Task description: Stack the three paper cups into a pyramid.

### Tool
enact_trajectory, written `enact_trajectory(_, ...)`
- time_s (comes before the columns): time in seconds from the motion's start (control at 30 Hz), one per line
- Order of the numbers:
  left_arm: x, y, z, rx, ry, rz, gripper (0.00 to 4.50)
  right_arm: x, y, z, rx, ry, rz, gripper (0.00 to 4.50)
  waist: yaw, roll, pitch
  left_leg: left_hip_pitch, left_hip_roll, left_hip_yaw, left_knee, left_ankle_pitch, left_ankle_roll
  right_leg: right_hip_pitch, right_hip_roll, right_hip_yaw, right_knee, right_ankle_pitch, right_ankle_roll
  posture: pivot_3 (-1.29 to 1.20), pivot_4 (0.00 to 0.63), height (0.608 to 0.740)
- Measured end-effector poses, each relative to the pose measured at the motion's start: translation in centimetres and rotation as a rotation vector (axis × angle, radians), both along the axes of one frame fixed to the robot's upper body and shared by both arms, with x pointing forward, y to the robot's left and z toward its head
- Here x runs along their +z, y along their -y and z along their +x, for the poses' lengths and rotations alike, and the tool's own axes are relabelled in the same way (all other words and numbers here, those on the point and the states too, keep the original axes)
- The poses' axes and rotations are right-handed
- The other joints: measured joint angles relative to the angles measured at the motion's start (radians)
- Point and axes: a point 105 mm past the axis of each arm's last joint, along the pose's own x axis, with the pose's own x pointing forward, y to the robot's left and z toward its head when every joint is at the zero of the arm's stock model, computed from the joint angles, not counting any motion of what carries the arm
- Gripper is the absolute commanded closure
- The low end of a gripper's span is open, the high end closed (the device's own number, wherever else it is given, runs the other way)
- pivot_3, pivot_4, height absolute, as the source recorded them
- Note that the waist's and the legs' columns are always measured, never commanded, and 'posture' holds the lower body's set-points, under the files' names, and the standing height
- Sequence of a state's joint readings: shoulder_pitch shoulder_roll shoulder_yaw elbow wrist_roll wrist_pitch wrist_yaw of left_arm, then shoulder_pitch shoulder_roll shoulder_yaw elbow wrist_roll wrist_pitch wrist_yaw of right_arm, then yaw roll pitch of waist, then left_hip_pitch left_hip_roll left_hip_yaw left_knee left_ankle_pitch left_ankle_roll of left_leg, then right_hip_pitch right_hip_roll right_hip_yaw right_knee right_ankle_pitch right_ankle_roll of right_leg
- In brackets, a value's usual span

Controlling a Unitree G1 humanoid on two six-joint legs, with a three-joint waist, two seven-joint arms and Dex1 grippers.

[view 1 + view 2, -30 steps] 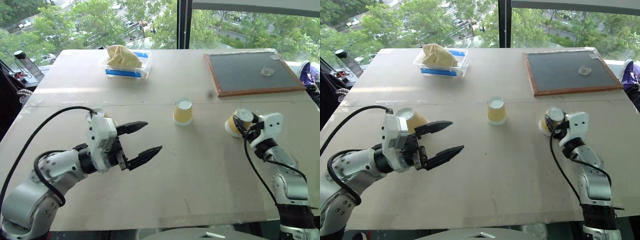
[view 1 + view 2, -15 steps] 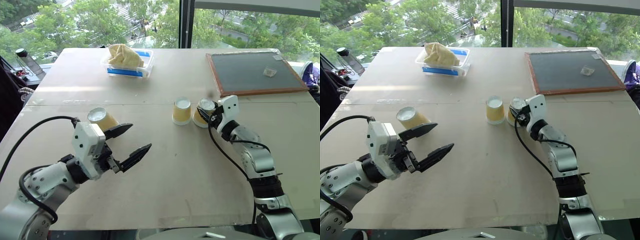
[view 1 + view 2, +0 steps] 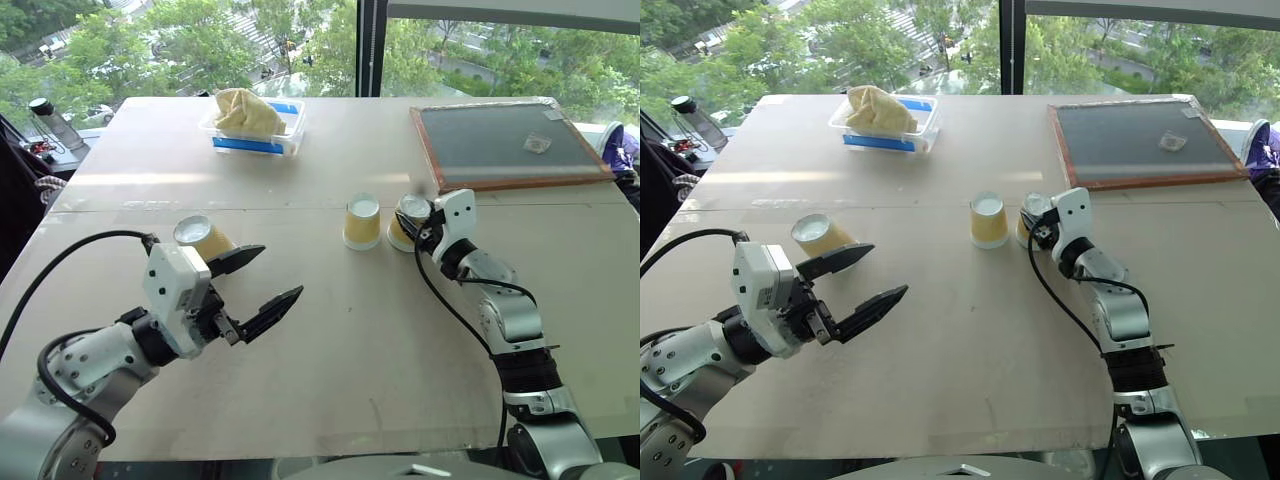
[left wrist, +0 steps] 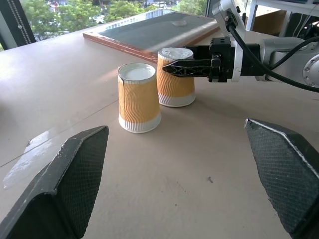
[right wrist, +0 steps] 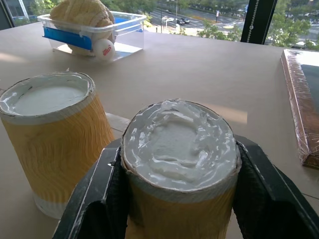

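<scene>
Base row nearly done: I had 2 cups upside down side by side mid-desk; the middle cup stood free; the second cup, just beside it, was clamped in my right pincer, fingers closed on its sides, not yet let go; the third cup stood upside down near my left pincer, just behind the upper finger, apart; that pincer gaped wide, empty; left to do, I judged: release, fetch third cup, cap the pair.

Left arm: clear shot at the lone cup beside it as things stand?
Probably yes. The left gripper is open and empty, and the upside-down cup stands just beyond its fingers, on bare table with nothing between them.
</scene>
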State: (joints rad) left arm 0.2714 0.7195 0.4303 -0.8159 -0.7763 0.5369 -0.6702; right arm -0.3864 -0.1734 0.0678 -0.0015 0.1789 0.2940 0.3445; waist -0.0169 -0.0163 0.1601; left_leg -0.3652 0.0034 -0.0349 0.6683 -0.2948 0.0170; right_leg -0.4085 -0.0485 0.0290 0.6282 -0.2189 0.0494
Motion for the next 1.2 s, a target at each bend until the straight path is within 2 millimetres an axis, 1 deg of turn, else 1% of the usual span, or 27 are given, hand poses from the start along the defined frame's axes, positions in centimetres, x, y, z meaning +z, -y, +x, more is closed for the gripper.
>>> enact_trajectory(0.17, 0.0, 0.0, 0.0, -0.004, 0.001, 0.001, 0.0, -0.1, -0.1, -0.3, 0.009, -0.001, -0.003, 2.55, 0.0, 0.0, 0.0, 0.0, 0.0, 0.0, 0.0, 0.0, 0.0, 0.0, 0.0, 0.0, 0.0, 0.0, 0.0, 0.0, 0.15, 0.74)
enact_trajectory(0.23, 0.0, 0.0, 0.0, -0.005, 0.003, 0.002, 0.0, -0.1, -0.1, -0.5, 0.016, 0.0, -0.006, 1.53, 0.0, 0.0, 0.0, 0.0, 0.0, 0.0, 0.0, 0.0, 0.0, 0.0, 0.0, 0.0, 0.0, 0.0, 0.0, 0.0, 0.15, 0.74)
enact_trajectory(0.27, 0.0, 0.0, 0.0, -0.006, 0.004, 0.003, 0.0, -0.2, -0.2, -0.6, 0.023, -0.001, -0.011, 1.23, 0.0, 0.0, 0.0, 0.0, 0.0, 0.0, 0.0, 0.0, 0.0, 0.0, 0.0, 0.0, 0.0, 0.0, 0.0, 0.0, 0.15, 0.74)
enact_trajectory(0.3, 0.0, 0.0, 0.0, -0.006, 0.005, 0.005, 0.0, -0.5, -0.2, -0.8, 0.029, -0.011, -0.016, 0.76, 0.0, 0.0, 0.0, 0.0, 0.0, 0.0, 0.0, 0.0, 0.0, 0.0, 0.0, 0.0, 0.0, 0.0, 0.0, 0.0, 0.15, 0.74)
enact_trajectory(0.33, 0.0, 0.0, 0.0, -0.006, 0.006, 0.007, 0.0, -1.2, -0.3, -1.1, 0.037, -0.033, -0.024, 0.16, 0.0, 0.0, 0.0, 0.0, 0.0, 0.0, 0.0, 0.0, 0.0, 0.0, 0.0, 0.0, 0.0, 0.0, 0.0, 0.0, 0.15, 0.74)
enact_trajectory(0.37, 0.0, 0.0, 0.0, -0.007, 0.006, 0.007, 0.0, -1.5, -0.4, -1.2, 0.042, -0.043, -0.03, 0.07, 0.0, 0.0, 0.0, 0.0, 0.0, 0.0, 0.0, 0.0, 0.0, 0.0, 0.0, 0.0, 0.0, 0.0, 0.0, 0.0, 0.15, 0.74)
enact_trajectory(0.7, 0.1, 0.1, -0.1, -0.021, 0.017, 0.008, 0.0, -1.1, -0.5, -1.2, 0.044, -0.02, -0.035, 0.07, 0.0, 0.0, 0.0, -0.001, 0.0, 0.0, -0.001, 0.0, 0.0, -0.001, 0.0, 0.0, 0.0, 0.0, 0.0, 0.0, 0.15, 0.74)
enact_trajectory(0.87, -0.5, -0.3, -0.3, 0.021, 0.007, -0.007, 0.0, -2.5, 0.9, -2.1, 0.042, -0.054, -0.066, 0.07, 0.003, 0.0, 0.001, -0.001, 0.0, 0.0, -0.001, 0.0, 0.0, -0.001, -0.001, 0.0, -0.001, 0.0, 0.0, 0.0, 0.15, 0.74)
enact_trajectory(0.93, -0.5, -0.8, 0.1, 0.09, 0.039, -0.016, 0.0, -3.4, 2.2, -2.8, 0.039, -0.077, -0.086, 0.07, 0.003, 0.0, 0.001, -0.001, 0.0, 0.0, -0.001, 0.0, 0.0, -0.001, -0.001, 0.0, -0.002, 0.0, 0.0, 0.0, 0.15, 0.74)
enact_trajectory(1.0, -0.5, -1.1, 0.4, 0.139, 0.063, -0.018, 0.0, -3.7, 2.9, -3.3, 0.04, -0.088, -0.093, 0.07, 0.004, 0.0, 0.001, -0.001, 0.0, 0.0, -0.001, 0.0, 0.0, -0.001, -0.001, 0.0, -0.001, 0.0, 0.0, 0.0, 0.15, 0.74)
enact_trajectory(1.03, -0.3, -1.9, 1.0, 0.26, 0.119, -0.051, 0.0, -4.2, 4.1, -4.5, 0.065, -0.101, -0.123, 0.07, 0.005, 0.0, 0.001, -0.001, 0.0, 0.0, -0.001, 0.0, 0.0, 0.0, -0.001, 0.0, -0.002, 0.0, 0.0, 0.0, 0.15, 0.74)
enact_trajectory(1.07, -0.3, -2.2, 1.1, 0.297, 0.132, -0.064, 0.0, -4.4, 4.5, -5.0, 0.075, -0.106, -0.134, 0.07, 0.005, 0.0, 0.001, -0.001, 0.0, 0.0, -0.001, 0.0, 0.0, 0.0, -0.001, 0.0, -0.002, 0.0, 0.0, 0.0, 0.15, 0.74)
enact_trajectory(1.1, -0.5, -2.7, 1.4, 0.382, 0.157, -0.089, 0.0, -4.8, 5.3, -6.2, 0.113, -0.123, -0.158, 0.07, 0.006, 0.0, 0.001, -0.001, 0.0, 0.0, 0.0, 0.0, 0.0, 0.0, -0.001, 0.0, -0.002, 0.0, 0.001, 0.0, 0.15, 0.74)
enact_trajectory(1.17, -1.1, -3.4, 1.3, 0.492, 0.161, -0.144, 0.0, -5.4, 6.0, -8.3, 0.211, -0.157, -0.19, 0.07, 0.006, -0.001, 0.001, -0.001, 0.0, 0.0, 0.0, 0.0, 0.0, 0.0, -0.002, 0.001, -0.002, 0.002, 0.004, 0.0, 0.15, 0.74)
enact_trajectory(1.2, -1.5, -3.7, 1.4, 0.539, 0.155, -0.165, 0.0, -5.3, 6.0, -9.4, 0.271, -0.167, -0.187, 0.07, 0.004, -0.002, 0.001, -0.001, 0.0, 0.0, 0.0, 0.0, 0.0, 0.0, -0.001, 0.001, -0.002, 0.002, 0.004, 0.0, 0.15, 0.74)
